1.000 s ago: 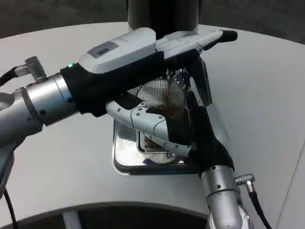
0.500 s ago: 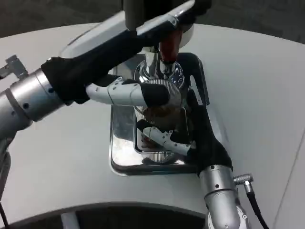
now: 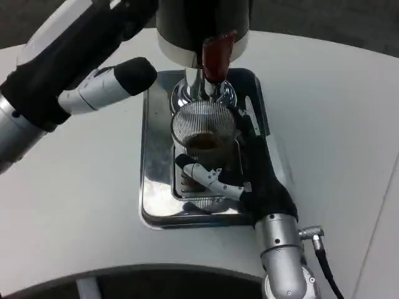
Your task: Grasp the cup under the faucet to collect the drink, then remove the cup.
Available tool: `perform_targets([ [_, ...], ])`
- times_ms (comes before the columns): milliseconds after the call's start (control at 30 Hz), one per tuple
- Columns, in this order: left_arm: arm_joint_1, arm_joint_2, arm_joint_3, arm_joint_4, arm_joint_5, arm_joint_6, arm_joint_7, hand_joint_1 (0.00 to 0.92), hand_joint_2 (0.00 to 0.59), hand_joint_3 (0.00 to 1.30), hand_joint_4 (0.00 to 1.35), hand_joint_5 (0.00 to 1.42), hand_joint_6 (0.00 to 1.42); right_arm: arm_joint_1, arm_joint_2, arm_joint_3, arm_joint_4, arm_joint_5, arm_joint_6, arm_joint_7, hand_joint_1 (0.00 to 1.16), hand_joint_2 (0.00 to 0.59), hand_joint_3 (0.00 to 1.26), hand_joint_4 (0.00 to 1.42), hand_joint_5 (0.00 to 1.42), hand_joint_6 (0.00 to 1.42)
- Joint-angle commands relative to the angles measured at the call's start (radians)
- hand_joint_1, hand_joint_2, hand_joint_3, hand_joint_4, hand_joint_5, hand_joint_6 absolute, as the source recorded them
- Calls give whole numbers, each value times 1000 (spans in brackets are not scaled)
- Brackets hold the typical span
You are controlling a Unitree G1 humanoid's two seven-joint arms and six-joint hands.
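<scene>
Silver and polished, the drip tray (image 3: 156,205) is the landmark on the white table (image 3: 81,205). At its near right corner the right hand (image 3: 234,180) reaches in, its fingers (image 3: 206,175) wrapped round the lower part of the ribbed clear cup (image 3: 204,134), which it holds upright above the tray's grate. Dark drink sits in the cup, partly filling it. Directly above the cup, at the tray's far end, hang the chrome faucet (image 3: 202,90) and its red handle (image 3: 215,56) on the dark dispenser (image 3: 202,25). Beyond the tray's far left corner the left hand (image 3: 103,87) hovers off the handle, holding nothing, fingers loosely extended. Collecting looks about finished; removal comes next, calling for a level pull toward the tray's near edge, clear of the faucet, without spilling.
</scene>
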Motion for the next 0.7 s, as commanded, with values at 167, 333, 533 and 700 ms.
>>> perform_targets([
  [167, 30, 41, 23, -9, 24, 5, -1, 0, 97, 0, 0, 67, 35, -24, 16, 23, 70, -43, -23, -75, 1007, 202, 355, 528, 556, 757],
  [333, 56, 53, 30, -19, 30, 14, 2, 0, 99, 0, 0, 66, 36, -41, 30, 0, 107, -27, -56, -120, 1099, 203, 517, 679, 805, 1058],
  [533, 80, 68, 31, -26, 30, 20, -9, 0, 99, 0, 0, 59, 29, -63, 34, -14, 139, -16, -102, -164, 1118, 147, 573, 747, 878, 1184],
  [700, 104, 74, 34, -38, 29, 26, -3, 0, 98, 0, 0, 57, 26, -53, 39, -11, 117, -26, -115, -214, 1124, 120, 610, 794, 914, 1242],
])
